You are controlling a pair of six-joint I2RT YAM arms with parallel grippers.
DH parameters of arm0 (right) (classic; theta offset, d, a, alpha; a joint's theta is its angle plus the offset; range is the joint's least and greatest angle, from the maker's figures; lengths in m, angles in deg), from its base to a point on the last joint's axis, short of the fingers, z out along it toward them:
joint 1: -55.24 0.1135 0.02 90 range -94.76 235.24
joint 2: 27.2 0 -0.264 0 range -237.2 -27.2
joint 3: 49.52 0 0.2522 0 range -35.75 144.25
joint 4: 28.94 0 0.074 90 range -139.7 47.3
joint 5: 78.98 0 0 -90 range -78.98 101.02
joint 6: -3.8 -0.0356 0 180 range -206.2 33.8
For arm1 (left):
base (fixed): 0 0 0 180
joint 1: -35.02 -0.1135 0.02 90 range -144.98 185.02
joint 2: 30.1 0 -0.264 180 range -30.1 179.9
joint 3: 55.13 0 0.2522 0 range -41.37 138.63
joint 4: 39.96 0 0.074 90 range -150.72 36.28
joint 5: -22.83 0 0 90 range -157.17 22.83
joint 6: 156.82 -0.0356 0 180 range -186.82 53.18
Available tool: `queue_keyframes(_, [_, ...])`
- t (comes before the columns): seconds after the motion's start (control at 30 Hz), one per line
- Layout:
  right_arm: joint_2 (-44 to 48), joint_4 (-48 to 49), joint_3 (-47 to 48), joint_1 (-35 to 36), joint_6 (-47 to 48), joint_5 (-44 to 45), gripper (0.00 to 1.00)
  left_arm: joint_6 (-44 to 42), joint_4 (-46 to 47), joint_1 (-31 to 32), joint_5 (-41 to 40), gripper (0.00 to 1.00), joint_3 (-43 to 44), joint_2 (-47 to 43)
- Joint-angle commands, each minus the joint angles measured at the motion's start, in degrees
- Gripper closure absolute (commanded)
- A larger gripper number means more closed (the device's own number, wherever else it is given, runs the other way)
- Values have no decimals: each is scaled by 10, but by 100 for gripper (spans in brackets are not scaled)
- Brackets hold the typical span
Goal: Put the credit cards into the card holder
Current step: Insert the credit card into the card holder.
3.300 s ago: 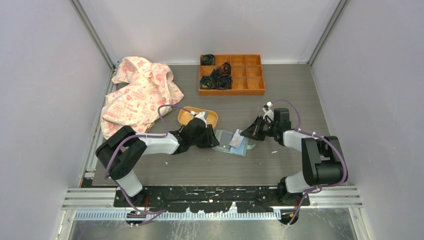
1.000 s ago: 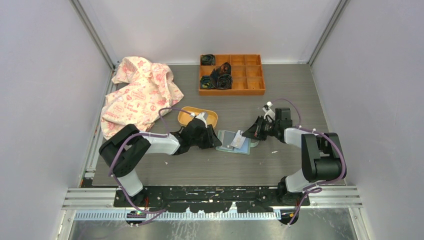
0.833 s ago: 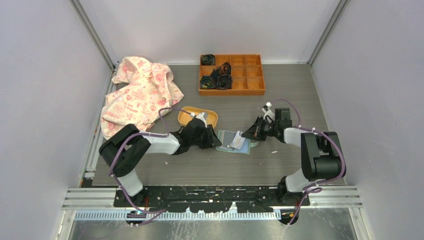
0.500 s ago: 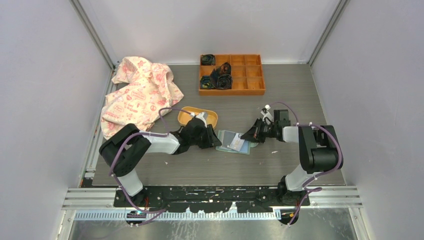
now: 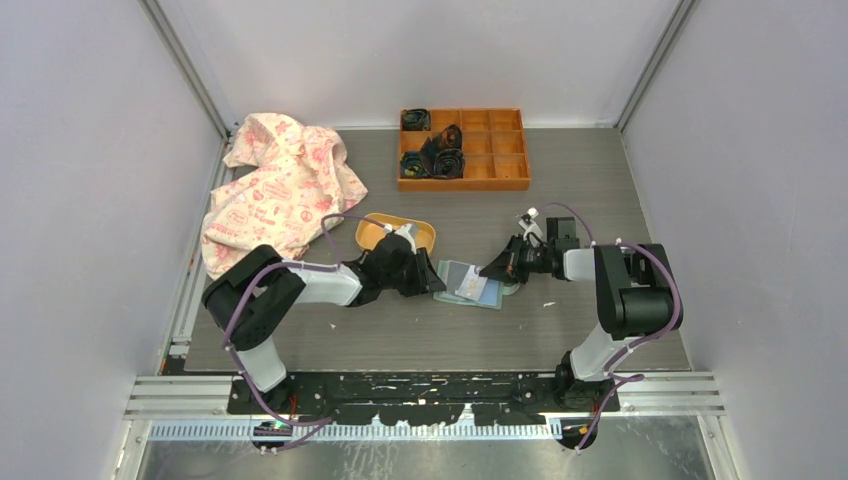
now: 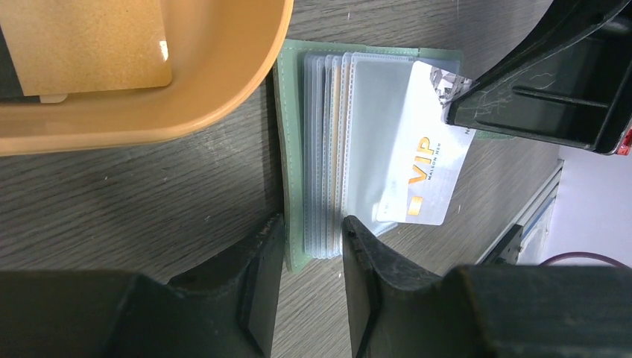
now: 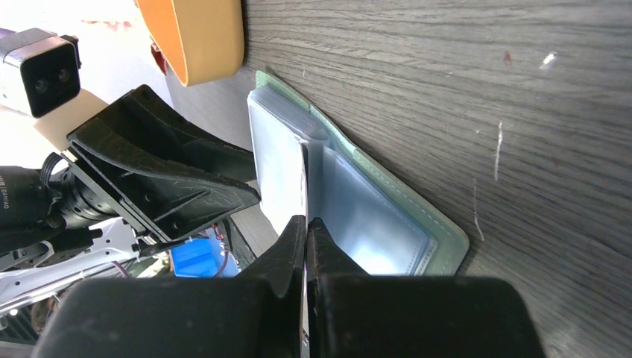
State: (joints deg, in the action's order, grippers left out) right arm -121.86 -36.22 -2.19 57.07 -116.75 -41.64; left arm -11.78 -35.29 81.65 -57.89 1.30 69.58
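While the closed right hand (image 7: 305,224) pinches the white VIP card (image 6: 428,168), the card's leading edge lies on the top clear sleeve of the card holder (image 6: 288,112) — whether it is inside the pocket I cannot tell. The holder lies open on the table (image 6: 112,201), just beside the yellow dish (image 6: 223,97), which carries a gold card (image 6: 82,45). Left hand (image 6: 311,250) grips the holder's near end, jaws part-closed on the cover edge and sleeve stack.

Step in hand, as I read it: feeding the card. Keep it flat and square to the sleeve mouth and push slowly, with the left hand firm so nothing buckles.

Versus the earliest frame — the card then rode tilted above the holder; now it is low on the sleeves and the right elbow is swung inward. Left hand hardly shifted.
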Motion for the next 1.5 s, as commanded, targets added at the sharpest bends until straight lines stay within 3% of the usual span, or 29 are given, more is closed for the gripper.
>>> queue_keyframes(0.0, [-12, 11, 14, 8, 9, -9, 99, -21, -74, 6, 6, 63, -5, 32])
queue_keyframes(1.47, [-26, -19, 23, 18, 29, -34, 96, -61, -123, -22, 25, 65, 23, 43])
